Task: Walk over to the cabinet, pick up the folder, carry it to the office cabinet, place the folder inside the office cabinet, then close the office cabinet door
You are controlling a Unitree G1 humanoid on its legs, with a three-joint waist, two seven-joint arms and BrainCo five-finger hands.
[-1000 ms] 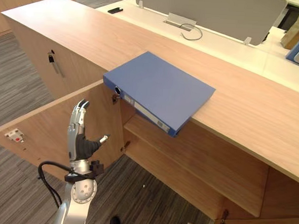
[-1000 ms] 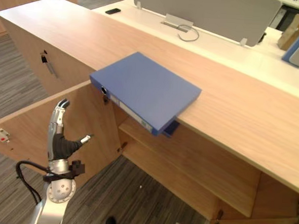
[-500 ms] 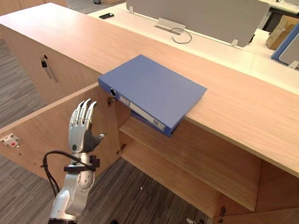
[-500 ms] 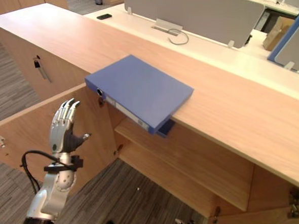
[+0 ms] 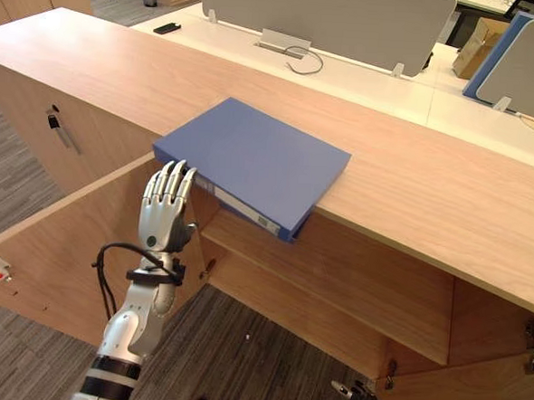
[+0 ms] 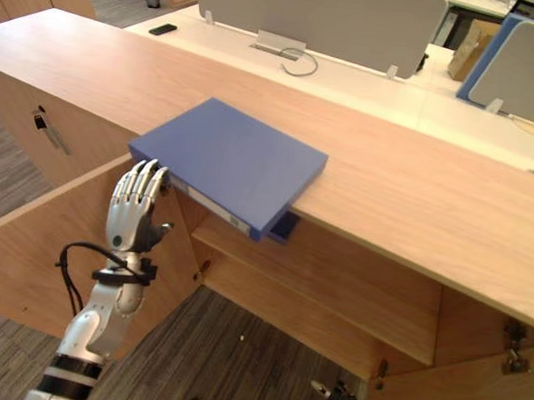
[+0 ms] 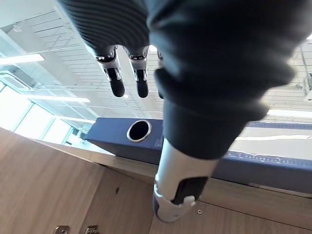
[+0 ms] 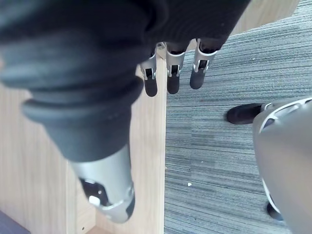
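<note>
One folder (image 5: 256,159) overhanging cabinet (image 5: 413,186); left robot hand (image 5: 161,223) beside, fingers (image 5: 170,185) straight.

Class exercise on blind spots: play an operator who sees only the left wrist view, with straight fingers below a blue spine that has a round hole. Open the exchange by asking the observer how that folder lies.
Operator: How does the flat blue ring-binder folder lie?
Observer: Flat on the light wooden cabinet top, with its near corner overhanging the front edge above the open compartment.
Operator: And where is my right hand?
Observer: It hangs with straight fingers pointing down over grey striped carpet, beside a wooden panel.
</note>
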